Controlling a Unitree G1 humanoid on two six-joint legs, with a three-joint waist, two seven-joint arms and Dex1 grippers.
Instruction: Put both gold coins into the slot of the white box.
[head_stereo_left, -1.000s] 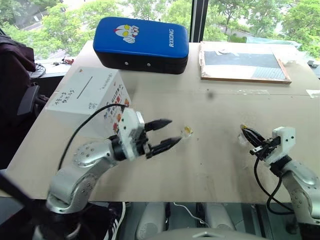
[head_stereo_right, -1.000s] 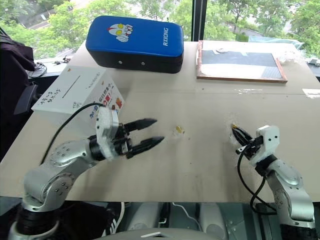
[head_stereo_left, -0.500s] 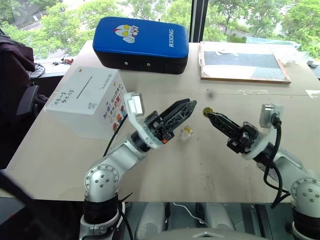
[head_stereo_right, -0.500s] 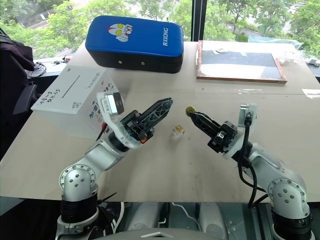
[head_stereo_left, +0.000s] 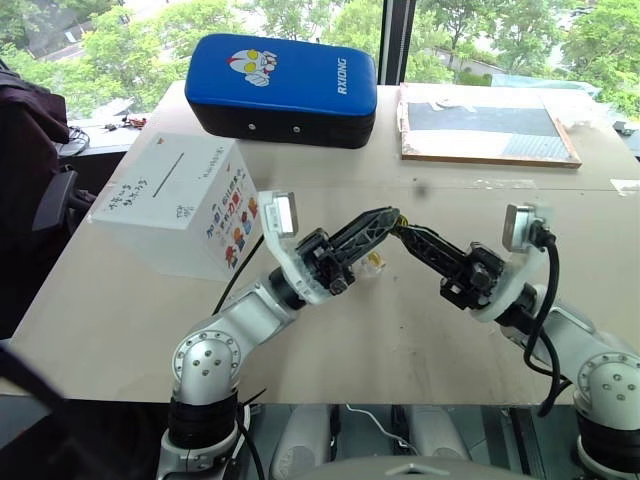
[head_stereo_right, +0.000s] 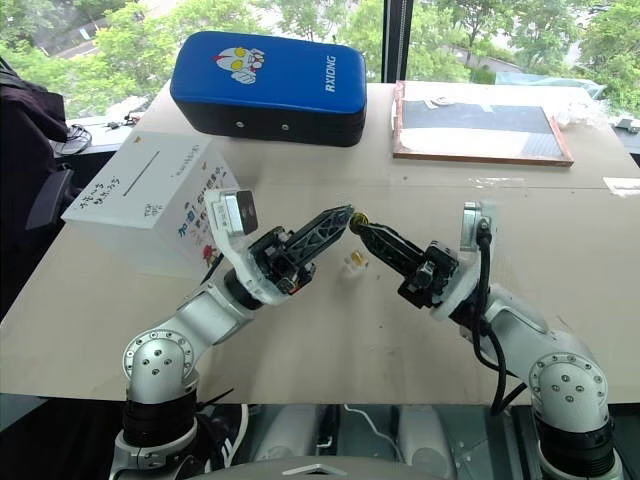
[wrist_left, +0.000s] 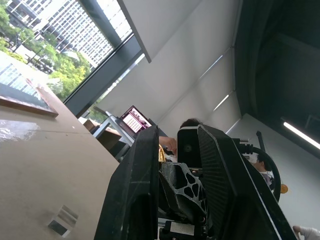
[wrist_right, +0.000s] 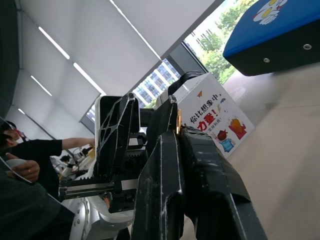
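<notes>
Head view: the right gripper (head_stereo_right: 362, 224) pinches a gold coin (head_stereo_right: 358, 217), tip to tip with the left gripper (head_stereo_right: 345, 212). The white box (head_stereo_left: 170, 200) sits to their left (nearer the left arm), its slot (head_stereo_left: 168, 170) running near-to-far on top.

Left wrist view: the left gripper's fingers (wrist_left: 135, 190) stand apart around the right gripper's tip.

Right wrist view: the coin shows edge-on, thin and shiny, between pressed fingers.

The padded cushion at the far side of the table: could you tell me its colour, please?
The padded cushion is bright blue with a black base, clearest in the left eye view.
</notes>
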